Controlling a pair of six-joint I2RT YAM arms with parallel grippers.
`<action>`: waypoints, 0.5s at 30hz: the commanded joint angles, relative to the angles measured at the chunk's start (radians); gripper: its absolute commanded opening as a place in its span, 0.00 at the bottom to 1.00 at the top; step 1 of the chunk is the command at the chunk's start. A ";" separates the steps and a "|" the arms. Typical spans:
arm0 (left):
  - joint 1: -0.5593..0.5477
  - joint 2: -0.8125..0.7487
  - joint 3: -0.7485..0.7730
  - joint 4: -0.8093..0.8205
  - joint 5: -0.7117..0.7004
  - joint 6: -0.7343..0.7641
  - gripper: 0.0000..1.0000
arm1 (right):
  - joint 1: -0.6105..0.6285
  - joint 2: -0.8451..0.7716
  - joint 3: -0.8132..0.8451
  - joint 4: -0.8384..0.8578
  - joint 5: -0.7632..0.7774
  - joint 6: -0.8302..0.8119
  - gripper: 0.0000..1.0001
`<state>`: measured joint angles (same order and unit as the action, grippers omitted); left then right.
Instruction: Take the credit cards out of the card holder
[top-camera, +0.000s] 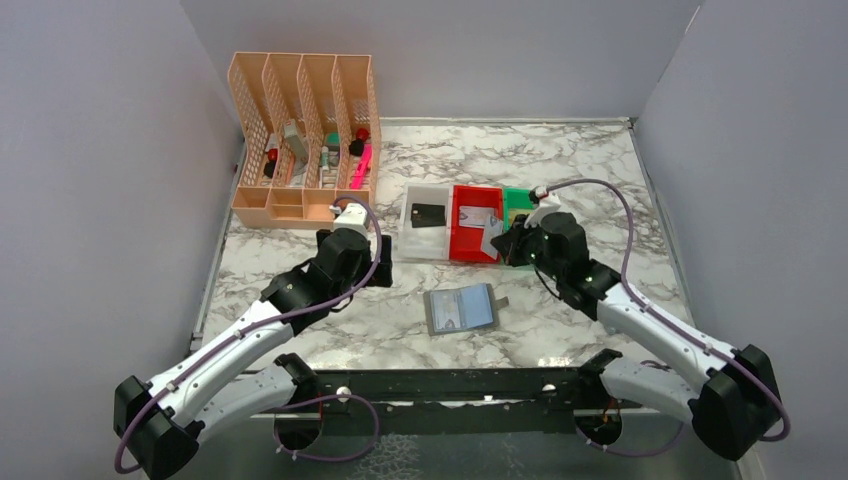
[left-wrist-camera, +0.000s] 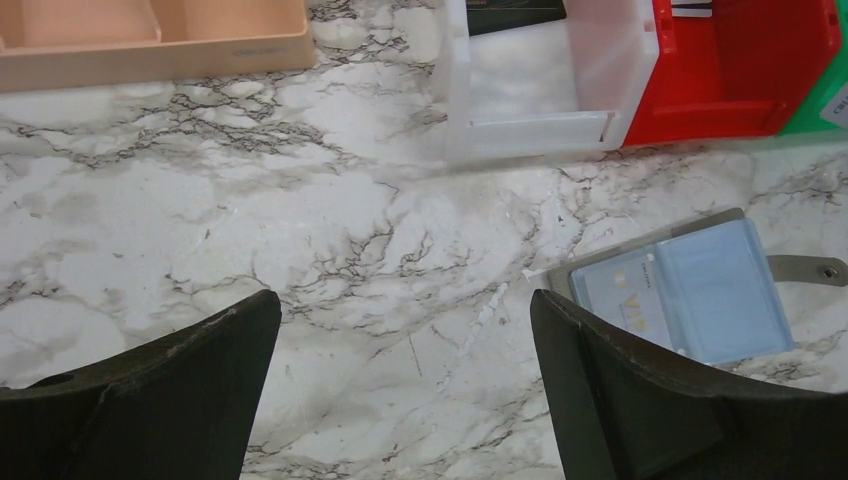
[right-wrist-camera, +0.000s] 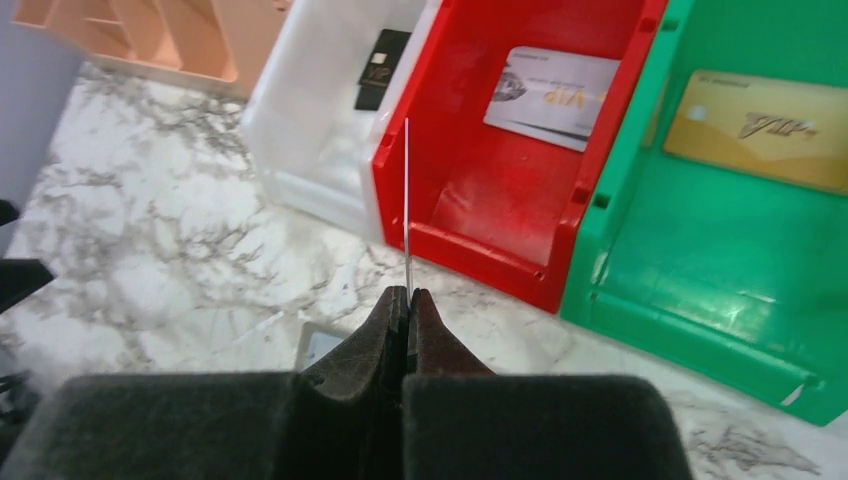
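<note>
The marble desk (top-camera: 600, 170) carries everything. An orange rack (top-camera: 305, 140) stands at its far left, well away from the work. Both arms reach in from the near edge.

The left end effector (left-wrist-camera: 405, 300) hangs over bare marble with its fingers spread wide and nothing between them. The right end effector (right-wrist-camera: 407, 295) is pressed together on a thin card (right-wrist-camera: 406, 200), which is seen edge-on and stands upright. It hangs above the red bin, near the lip where it meets the green bin. The green bin (right-wrist-camera: 700, 250) sits against the red one.

The card holder (top-camera: 460, 310) lies open and flat on the desk, nearer the arms than the bins. A pale card (left-wrist-camera: 625, 295) shows inside one of its pockets, so the job looks unfinished.

A black card (right-wrist-camera: 380, 68) lies in the white bin, a silvery card (right-wrist-camera: 555, 82) in the red and a gold card (right-wrist-camera: 765, 125) in the green.

The main risk is the drop. If the card is let go over the shared wall, it could strike the rim and tip into the wrong bin or skid onto the desk. The pinch grips only a narrow edge, so a quick swing could make the card twist or slip. The holder lies loose, so pulling the next card could drag it.
</note>
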<state>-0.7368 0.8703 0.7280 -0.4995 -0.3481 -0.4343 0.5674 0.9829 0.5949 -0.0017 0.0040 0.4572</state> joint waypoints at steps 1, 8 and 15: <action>0.001 0.004 0.002 0.005 -0.056 0.061 0.99 | -0.004 0.129 0.081 0.011 0.138 -0.141 0.02; 0.001 0.029 0.017 -0.012 -0.046 0.081 0.99 | -0.004 0.339 0.265 0.027 0.153 -0.360 0.01; 0.001 0.012 0.024 -0.029 -0.088 0.076 0.99 | -0.004 0.466 0.337 0.084 0.176 -0.607 0.01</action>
<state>-0.7368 0.9016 0.7280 -0.5163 -0.3790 -0.3717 0.5674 1.3937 0.8780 0.0399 0.1307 0.0414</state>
